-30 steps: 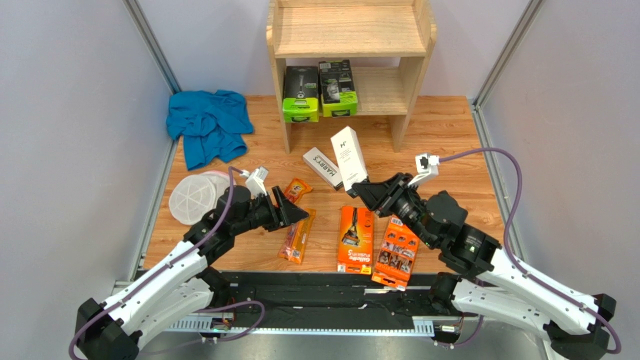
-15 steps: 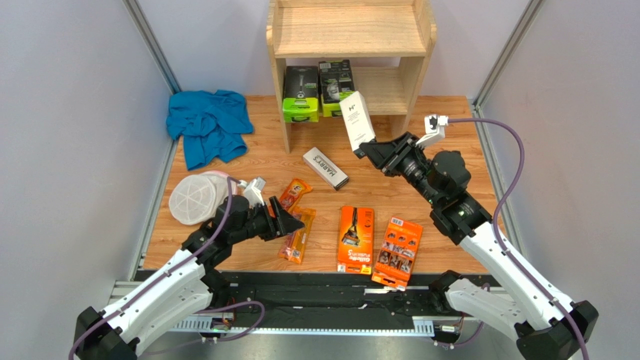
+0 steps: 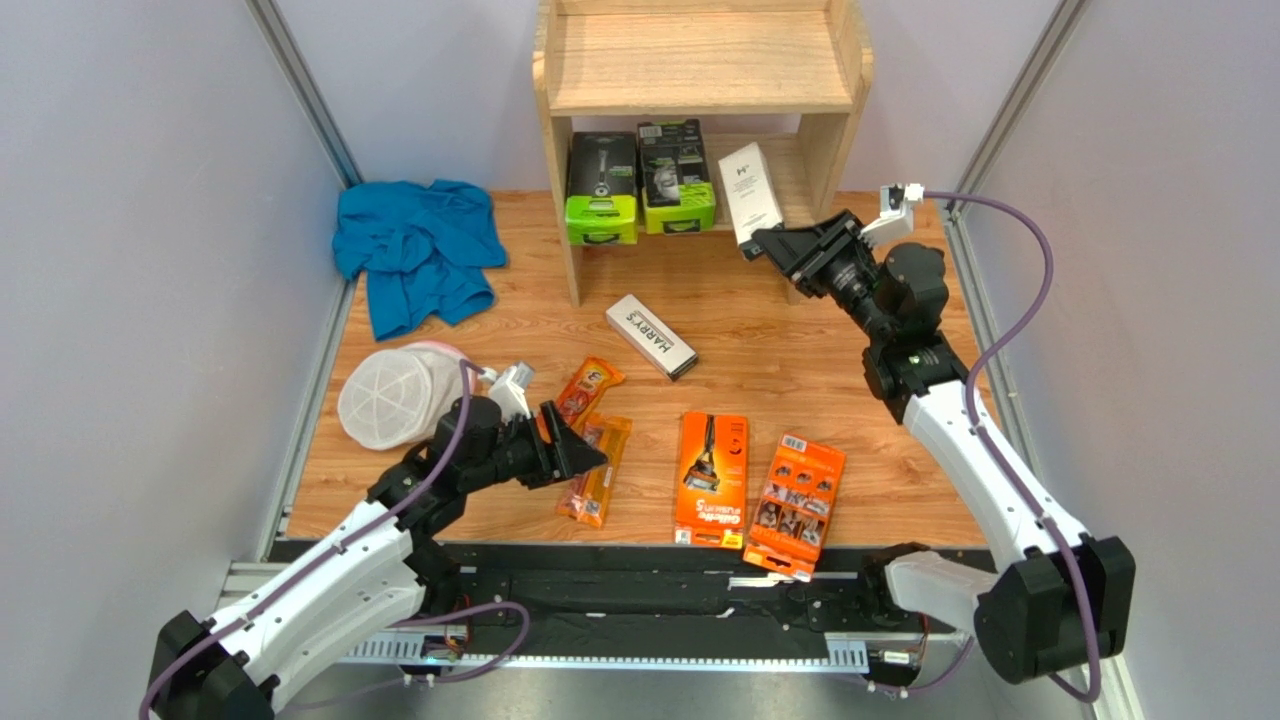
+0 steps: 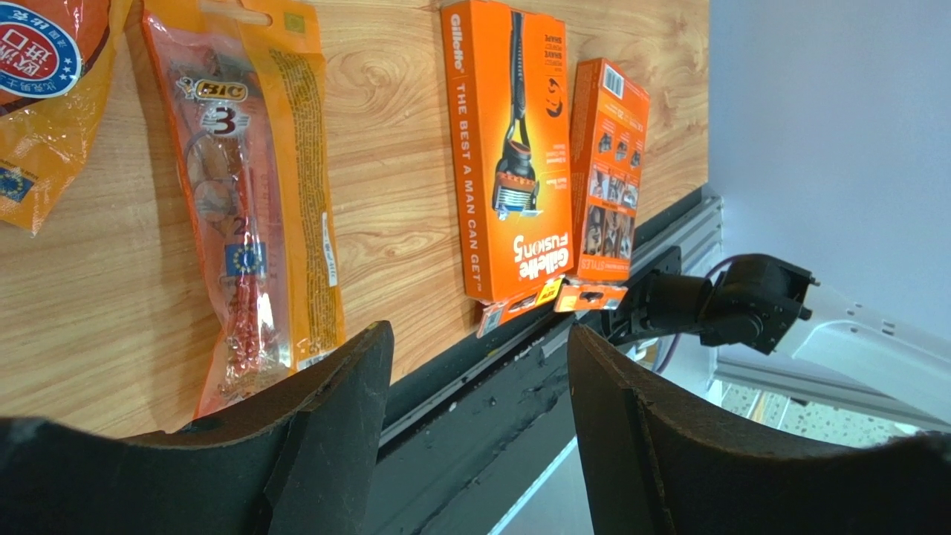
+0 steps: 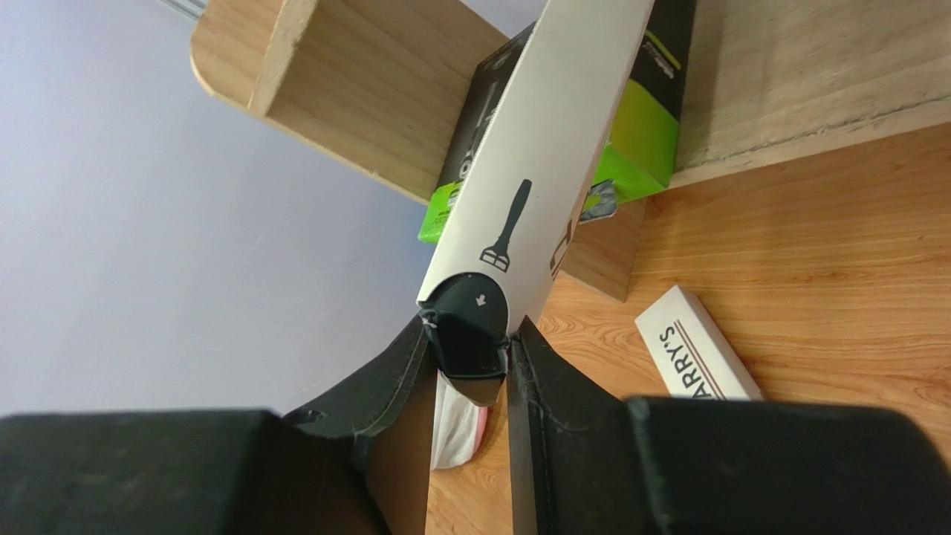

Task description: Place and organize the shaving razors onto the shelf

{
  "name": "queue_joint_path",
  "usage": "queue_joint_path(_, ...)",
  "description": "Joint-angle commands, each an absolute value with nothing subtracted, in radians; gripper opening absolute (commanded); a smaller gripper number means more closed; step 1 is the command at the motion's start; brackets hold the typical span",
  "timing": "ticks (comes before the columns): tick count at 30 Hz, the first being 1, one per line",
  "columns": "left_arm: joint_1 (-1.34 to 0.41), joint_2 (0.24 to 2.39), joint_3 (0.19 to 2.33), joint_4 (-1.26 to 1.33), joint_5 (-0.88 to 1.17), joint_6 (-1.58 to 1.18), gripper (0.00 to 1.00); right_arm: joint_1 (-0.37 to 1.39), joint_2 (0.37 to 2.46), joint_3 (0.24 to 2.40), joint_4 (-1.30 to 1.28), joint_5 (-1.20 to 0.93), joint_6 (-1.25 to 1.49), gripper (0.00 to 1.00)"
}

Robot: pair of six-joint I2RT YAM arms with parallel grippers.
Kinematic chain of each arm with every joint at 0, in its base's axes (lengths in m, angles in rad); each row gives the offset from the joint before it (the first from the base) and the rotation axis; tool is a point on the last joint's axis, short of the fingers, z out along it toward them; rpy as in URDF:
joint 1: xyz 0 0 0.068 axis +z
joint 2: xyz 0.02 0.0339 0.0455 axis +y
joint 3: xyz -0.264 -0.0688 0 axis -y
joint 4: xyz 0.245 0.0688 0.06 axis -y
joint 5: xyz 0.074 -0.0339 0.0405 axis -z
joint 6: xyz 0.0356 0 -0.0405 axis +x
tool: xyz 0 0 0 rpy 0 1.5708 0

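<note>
Now right gripper [image 3: 763, 240] grips white box [image 3: 750, 183]; set it flat on shelf [image 3: 699, 60], lower tier, beside green packs [image 3: 601, 188]; left gripper [image 3: 579, 446] released.

Shelf [image 3: 702, 60]: rear centre of counter [image 3: 842, 345].
Lower tier, L part: L pack [image 3: 601, 188], R pack [image 3: 675, 176], side by side.
Long box [image 3: 748, 192]: at tier front, just R of R pack, held in right pincer [image 3: 774, 240].
HARRY'S box [image 3: 651, 335]: on counter, in front of shelf.
Cloth [image 3: 418, 248]: L of shelf; mesh discs [image 3: 394, 396] in front of it.
Rear blister pack [image 3: 594, 383], front blister pack [image 3: 597, 470]: front, L of centre, beside left pincer [image 3: 579, 446].
L flat box [image 3: 711, 480], R flat box [image 3: 793, 503]: side by side, R of blister packs.
</note>
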State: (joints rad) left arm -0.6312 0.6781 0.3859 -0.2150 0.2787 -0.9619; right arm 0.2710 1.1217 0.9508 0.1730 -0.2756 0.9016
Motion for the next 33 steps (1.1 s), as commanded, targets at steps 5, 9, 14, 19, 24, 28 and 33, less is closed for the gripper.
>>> queue_joint_path(5, -0.626, 0.69, 0.38, -0.192, 0.302, -0.936, 0.67, 0.209, 1.235, 1.037, 0.345, -0.377, 0.957, 0.24)
queue_joint_path(9, -0.627, 0.687, 0.382, -0.198, 0.307, -0.933, 0.67, 0.201, 1.288, 1.023, 0.396, -0.374, 0.991, 0.25)
queue_joint_path(14, -0.627, 0.678, 0.388, -0.207, 0.31, -0.93, 0.67, 0.195, 1.353, 0.996, 0.469, -0.357, 1.026, 0.25)
queue_joint_path(19, -0.627, 0.669, 0.39, -0.224, 0.31, -0.919, 0.67, 0.186, 1.43, 0.983, 0.521, -0.353, 1.06, 0.25)
queue_joint_path(24, -0.626, 0.669, 0.391, -0.229, 0.314, -0.919, 0.67, 0.186, 1.494, 0.985, 0.551, -0.37, 1.083, 0.27)
queue_joint_path(28, -0.627, 0.666, 0.39, -0.229, 0.314, -0.919, 0.66, 0.187, 1.537, 0.986, 0.563, -0.379, 1.097, 0.3)
queue_joint_path(33, -0.627, 0.663, 0.39, -0.229, 0.318, -0.919, 0.66, 0.187, 1.592, 0.996, 0.586, -0.396, 1.118, 0.34)
